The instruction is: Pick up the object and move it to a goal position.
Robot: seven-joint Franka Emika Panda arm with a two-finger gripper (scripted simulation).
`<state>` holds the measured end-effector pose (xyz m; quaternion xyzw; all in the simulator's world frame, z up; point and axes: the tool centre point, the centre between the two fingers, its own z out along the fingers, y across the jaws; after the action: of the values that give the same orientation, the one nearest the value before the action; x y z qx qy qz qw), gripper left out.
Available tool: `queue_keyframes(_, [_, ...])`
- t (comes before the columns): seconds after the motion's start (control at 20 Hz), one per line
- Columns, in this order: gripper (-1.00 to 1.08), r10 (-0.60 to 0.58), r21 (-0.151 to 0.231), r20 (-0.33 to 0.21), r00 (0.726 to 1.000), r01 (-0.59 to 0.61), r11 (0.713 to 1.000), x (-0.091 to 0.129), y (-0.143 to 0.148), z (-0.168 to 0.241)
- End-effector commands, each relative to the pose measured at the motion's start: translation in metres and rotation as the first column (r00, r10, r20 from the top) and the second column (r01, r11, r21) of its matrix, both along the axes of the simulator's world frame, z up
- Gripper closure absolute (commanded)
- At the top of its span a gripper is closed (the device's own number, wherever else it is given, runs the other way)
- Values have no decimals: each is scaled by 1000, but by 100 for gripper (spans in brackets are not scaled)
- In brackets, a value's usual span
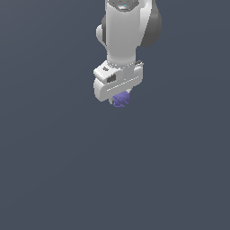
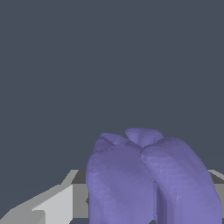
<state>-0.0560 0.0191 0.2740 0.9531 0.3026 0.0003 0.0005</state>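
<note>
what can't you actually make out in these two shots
- Claw fingers: in the exterior view the white hand body and the purple-blue lumpy clump cover them, so open or shut is unclear.
- Clump underside: in the wrist view the clump is cut off by the picture's lower edge.
- Any contact with a surface: the plain grey background gives no cue.
- Goal position: no marker shows in either view.

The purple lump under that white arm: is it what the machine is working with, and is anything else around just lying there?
Part of the job:
- purple lump, sitting right under the white hand, apparently between its fingers
- gripper on the white arm

Just lying about:
- nothing visible; only a plain dark grey background surrounds them
</note>
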Motion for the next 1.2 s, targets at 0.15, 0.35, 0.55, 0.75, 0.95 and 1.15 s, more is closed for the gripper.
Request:
queue_keyframes(0.15, [108,0,0,-1,1000,0,1000,-2,17,58])
queue_keyframes(0.35, [108,0,0,-1,1000,0,1000,-2,29,100])
queue_keyframes(0.55, [108,-1,1,-1,1000,1,1000,-1,40,140])
queue_keyframes(0.75, [108,-1,1,-1,1000,1,1000,0,49,172])
queue_keyframes(0.95, [108,-1,1,-1,1000,1,1000,1,56,195])
queue_keyframes(1.15, [108,-2,1,-1,1000,2,1000,2,60,210])
